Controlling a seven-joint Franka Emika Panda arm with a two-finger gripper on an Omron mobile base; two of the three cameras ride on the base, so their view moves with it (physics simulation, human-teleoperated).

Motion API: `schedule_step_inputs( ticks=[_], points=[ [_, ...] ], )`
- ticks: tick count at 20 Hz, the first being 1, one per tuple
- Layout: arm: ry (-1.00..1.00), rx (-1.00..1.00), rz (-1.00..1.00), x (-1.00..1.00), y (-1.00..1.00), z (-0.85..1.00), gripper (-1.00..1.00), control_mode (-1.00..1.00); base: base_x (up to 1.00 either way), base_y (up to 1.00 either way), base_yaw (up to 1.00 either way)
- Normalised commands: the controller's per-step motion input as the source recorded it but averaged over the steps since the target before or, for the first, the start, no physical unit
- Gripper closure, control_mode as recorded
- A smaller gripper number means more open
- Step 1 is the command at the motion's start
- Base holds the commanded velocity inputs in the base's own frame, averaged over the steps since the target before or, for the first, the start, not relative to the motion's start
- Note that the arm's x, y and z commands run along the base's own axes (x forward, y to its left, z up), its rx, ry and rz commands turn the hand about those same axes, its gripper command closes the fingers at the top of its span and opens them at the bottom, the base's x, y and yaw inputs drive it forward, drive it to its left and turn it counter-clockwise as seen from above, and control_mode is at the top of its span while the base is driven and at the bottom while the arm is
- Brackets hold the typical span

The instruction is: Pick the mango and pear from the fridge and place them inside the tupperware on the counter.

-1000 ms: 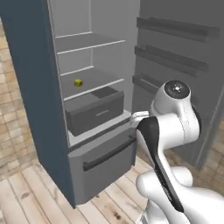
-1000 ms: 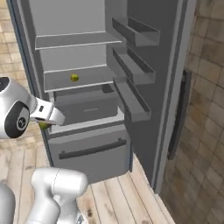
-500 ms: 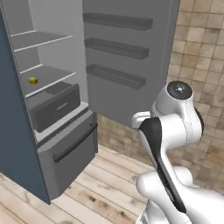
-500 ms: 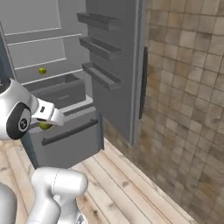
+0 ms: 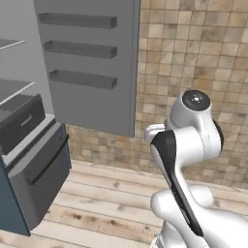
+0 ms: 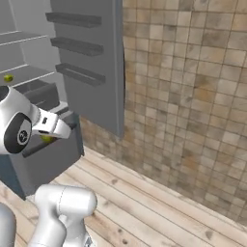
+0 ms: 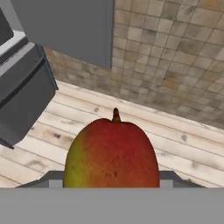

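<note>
The mango (image 7: 111,153), red-orange with a green-yellow side and a short stem, sits close in the hand view with my gripper (image 7: 111,183) shut on it. In the right base view the gripper (image 6: 48,136) hangs in front of the fridge (image 6: 53,157), and a bit of the fruit shows under the hand. The pear (image 6: 8,77), a small yellow-green spot, lies on a fridge shelf at the far left. The fridge (image 5: 34,164) stands open at the left, its door (image 5: 97,72) swung wide. The tupperware and the counter are out of view.
A tan tiled wall (image 6: 193,96) runs behind and to the right of the fridge door. Pale wooden floor (image 5: 106,203) stretches below. Door racks (image 5: 82,80) jut from the open door. The grey lower drawer front (image 7: 22,100) sticks out at the left.
The whole picture has swung to the right, so the base has turned; the fridge has slid to the left edge and the tiled wall has come in. The mango stays in the gripper.
</note>
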Motion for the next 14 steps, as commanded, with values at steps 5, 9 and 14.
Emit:
schedule_step_inputs(
  ticks=[5, 9, 14],
  points=[
    [0.0, 0.0, 0.0, 0.0, 0.0, 0.0, 1.0, 1.0, -0.46, 0.31, -0.54],
    [0.0, 0.0, 0.0, 0.0, 0.0, 0.0, 1.0, 1.0, -0.29, 0.32, -0.56],
    [0.0, 0.0, 0.0, 0.0, 0.0, 0.0, 1.0, 1.0, -0.33, 0.35, -0.58]
  ],
)
